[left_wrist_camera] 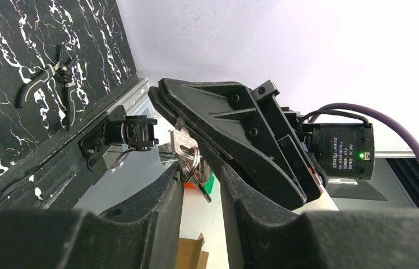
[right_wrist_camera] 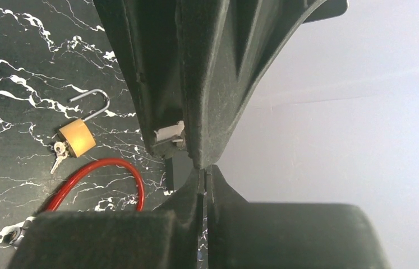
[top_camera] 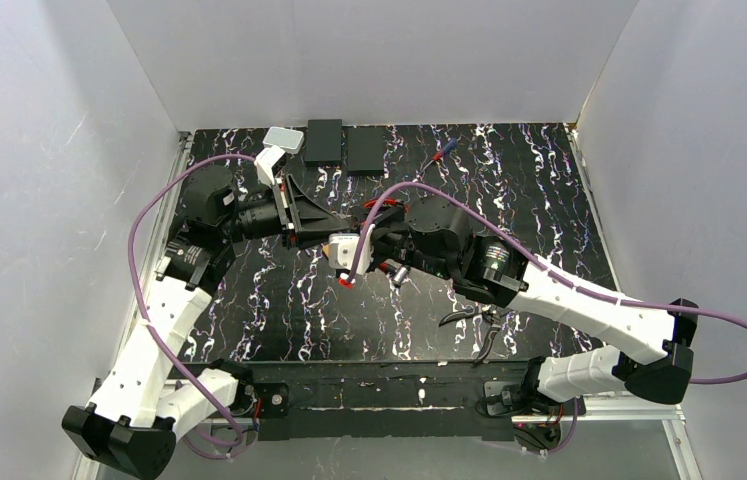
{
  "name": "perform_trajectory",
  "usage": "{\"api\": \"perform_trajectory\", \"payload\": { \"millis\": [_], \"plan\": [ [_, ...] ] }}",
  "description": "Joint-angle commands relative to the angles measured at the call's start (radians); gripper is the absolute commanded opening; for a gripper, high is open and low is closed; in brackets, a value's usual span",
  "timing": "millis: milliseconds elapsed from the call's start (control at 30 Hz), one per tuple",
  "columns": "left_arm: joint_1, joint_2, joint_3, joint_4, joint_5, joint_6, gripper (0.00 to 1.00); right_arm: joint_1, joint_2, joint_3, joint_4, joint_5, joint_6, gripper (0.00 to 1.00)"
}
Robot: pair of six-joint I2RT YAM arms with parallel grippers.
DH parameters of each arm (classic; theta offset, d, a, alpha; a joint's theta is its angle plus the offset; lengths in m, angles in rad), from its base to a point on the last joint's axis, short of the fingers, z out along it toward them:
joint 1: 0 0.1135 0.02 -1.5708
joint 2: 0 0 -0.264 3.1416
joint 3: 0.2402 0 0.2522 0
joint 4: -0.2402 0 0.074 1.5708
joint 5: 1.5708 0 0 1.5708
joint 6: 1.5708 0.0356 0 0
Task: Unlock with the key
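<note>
Here we see the left gripper (left_wrist_camera: 198, 172) part open around a key (left_wrist_camera: 184, 150), the right gripper (right_wrist_camera: 205, 171) pressed together just beside; the padlock (right_wrist_camera: 76, 138) lies open-shackled on the table (right_wrist_camera: 5, 67).

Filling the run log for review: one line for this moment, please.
key between left pincer and right pincer | holder unclear | padlock on table, shackle open

Light was bright and even, shadows soft on the walls (top_camera: 39, 150). Wrist views blurred their own near fingers (left_wrist_camera: 139, 224); overhead, the table (top_camera: 509, 200) showed sharp.
</note>
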Motion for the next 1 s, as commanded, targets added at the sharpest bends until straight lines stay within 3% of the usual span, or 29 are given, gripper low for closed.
{"api": "perform_trajectory", "payload": {
  "millis": [0,200,633,967],
  "plan": [
    [-0.002,-0.029,0.0,-0.022,-0.015,0.007,0.27,0.0,-0.042,0.0,0.03,0.005,0.007,0.01],
    [-0.002,-0.038,-0.007,-0.037,-0.081,-0.025,0.34,0.001,-0.05,-0.006,0.033,0.011,0.011,0.01],
    [-0.002,-0.038,-0.005,-0.027,-0.115,-0.066,0.27,0.014,-0.034,-0.007,0.042,0.01,0.008,0.01],
    [-0.003,-0.045,-0.015,-0.034,-0.126,-0.067,0.0,0.02,-0.021,-0.005,0.04,0.01,0.012,0.01]
  ]
}}
